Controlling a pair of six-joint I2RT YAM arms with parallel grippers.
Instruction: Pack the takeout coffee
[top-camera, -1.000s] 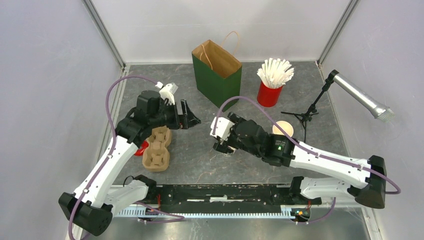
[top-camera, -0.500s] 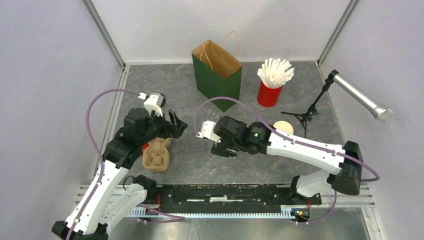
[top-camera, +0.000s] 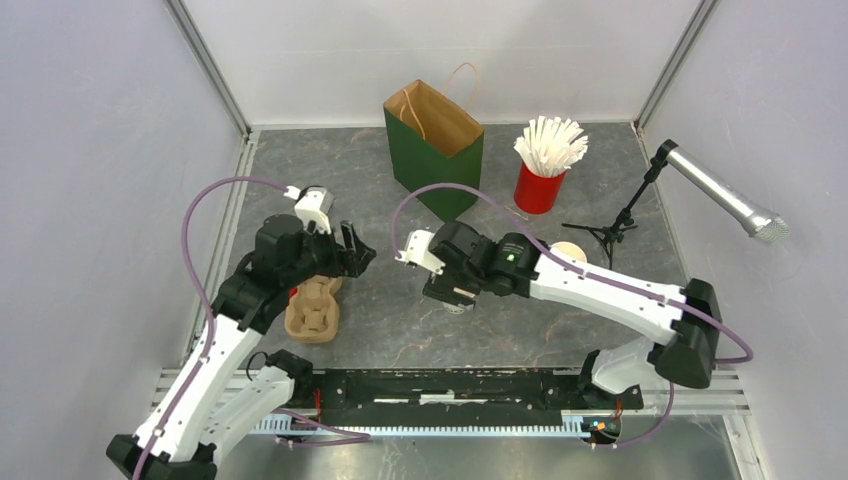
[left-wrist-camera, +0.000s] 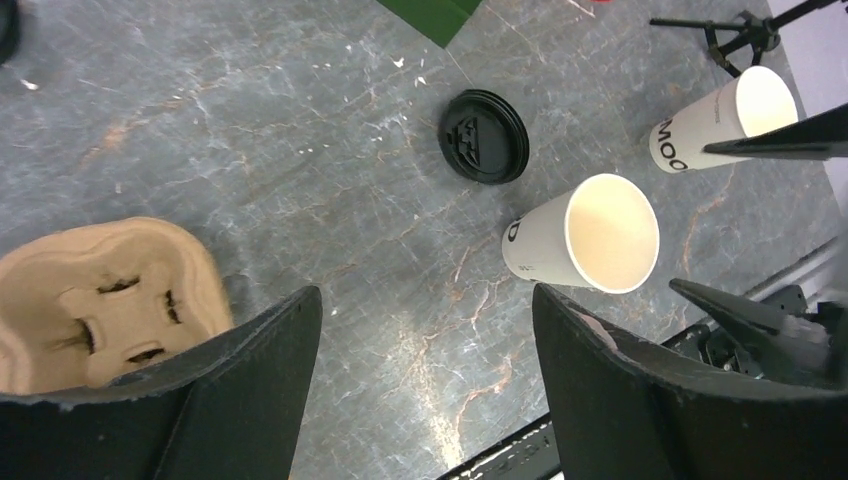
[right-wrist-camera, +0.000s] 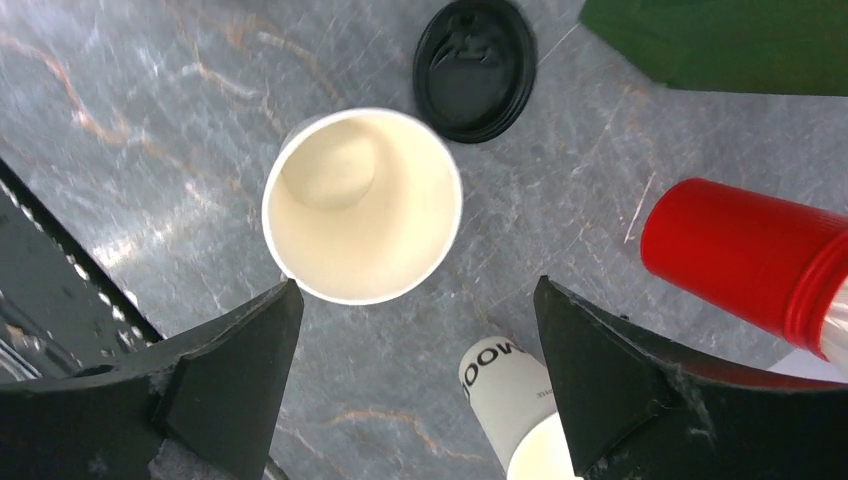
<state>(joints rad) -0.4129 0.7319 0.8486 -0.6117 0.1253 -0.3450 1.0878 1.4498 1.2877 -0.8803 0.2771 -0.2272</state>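
Two white paper cups stand open on the grey table, tan inside and without lids. One cup (right-wrist-camera: 362, 205) is just ahead of my right gripper (right-wrist-camera: 417, 290), whose jaws stand open and empty above the table. The other cup (right-wrist-camera: 510, 400) (top-camera: 568, 251) is further right, near the microphone stand. A single black lid (right-wrist-camera: 475, 68) (left-wrist-camera: 484, 136) lies flat beside the nearer cup (left-wrist-camera: 590, 240). My left gripper (left-wrist-camera: 427, 300) (top-camera: 357, 254) hangs open and empty over bare table, between the brown carrier (left-wrist-camera: 100, 300) and the cups. In the top view my right gripper (top-camera: 448, 290) covers the nearer cup.
A tall green paper bag (top-camera: 434, 148) stands open at the back. The red cup of white straws (top-camera: 541, 180) is to its right, and a microphone on a black tripod (top-camera: 612, 232) further right. The pulp carrier (top-camera: 314, 305) lies under my left arm.
My left gripper has drawn back to the left, towards the carrier. My right arm has turned its gripper and lowered it a little, over the nearer cup.
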